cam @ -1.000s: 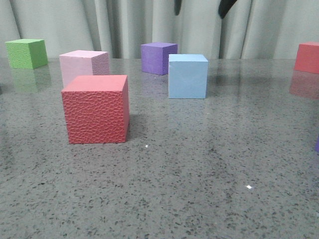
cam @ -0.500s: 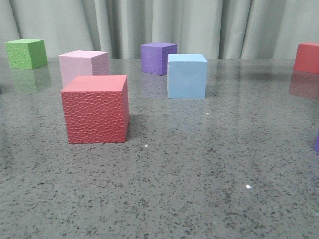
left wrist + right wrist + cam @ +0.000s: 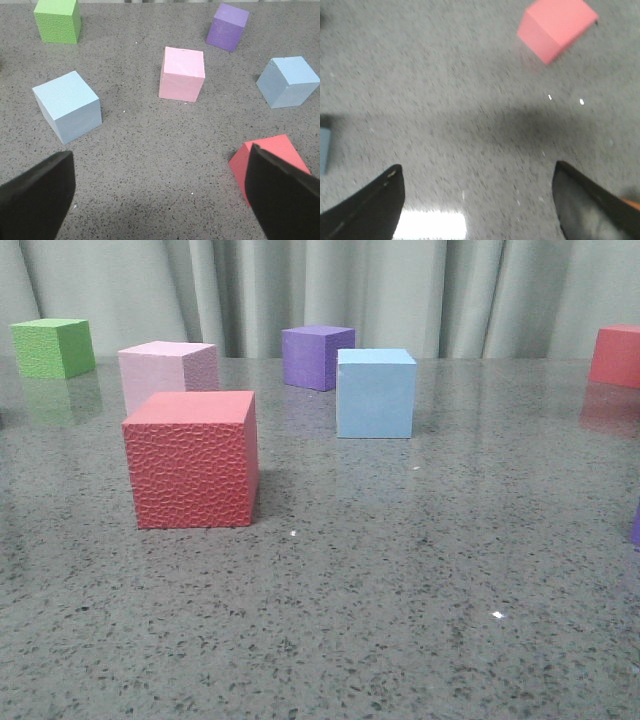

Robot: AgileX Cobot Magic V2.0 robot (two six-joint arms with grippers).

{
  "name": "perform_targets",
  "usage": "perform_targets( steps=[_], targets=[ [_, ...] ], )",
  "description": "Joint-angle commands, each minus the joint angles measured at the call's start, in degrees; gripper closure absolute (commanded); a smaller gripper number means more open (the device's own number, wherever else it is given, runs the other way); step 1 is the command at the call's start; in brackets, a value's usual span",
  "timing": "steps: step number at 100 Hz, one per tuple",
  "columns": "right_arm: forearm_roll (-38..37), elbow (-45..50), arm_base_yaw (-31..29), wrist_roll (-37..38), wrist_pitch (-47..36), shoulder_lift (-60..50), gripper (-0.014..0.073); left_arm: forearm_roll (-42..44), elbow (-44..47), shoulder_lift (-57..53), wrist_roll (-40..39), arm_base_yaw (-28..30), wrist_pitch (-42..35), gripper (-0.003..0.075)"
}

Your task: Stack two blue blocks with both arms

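Red pebble-textured cube [image 3: 191, 460] sitting nearest on the speckled grey table [image 3: 400, 580], pink cube [image 3: 166, 373] standing just behind it, purple cube [image 3: 317, 356] resting farther back, green cube [image 3: 53, 347] sitting far left, another red cube [image 3: 615, 355] standing far right, grey curtain [image 3: 400, 290] hanging behind.

Both grippers hang above the bench, jaws spread.
The left gripper [image 3: 160, 200] and right gripper [image 3: 477, 205] hold nothing between their black fingers.
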Motion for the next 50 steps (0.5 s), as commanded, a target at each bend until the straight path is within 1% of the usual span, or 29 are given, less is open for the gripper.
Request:
perform_targets(
  steps=[1,30,50],
  targets=[
    [0.8,3.1,-1.4,-2.1,-3.3,-5.6,-0.0006,-1.0,-2.0,0.2,-0.5,-0.5,-3.6,0.0068],
    [1.2,20.9,-1.9,-3.0,-11.0,-18.3,-0.0006,-1.0,-2.0,0.2,-0.5,-0.5,-3.6,0.0068],
    [1.2,31.8,-1.9,-3.0,-12.9,-25.3,-0.0006,-1.0,-2.0,0.2,-0.5,-0.5,-3.5,0.0068]
  ],
)
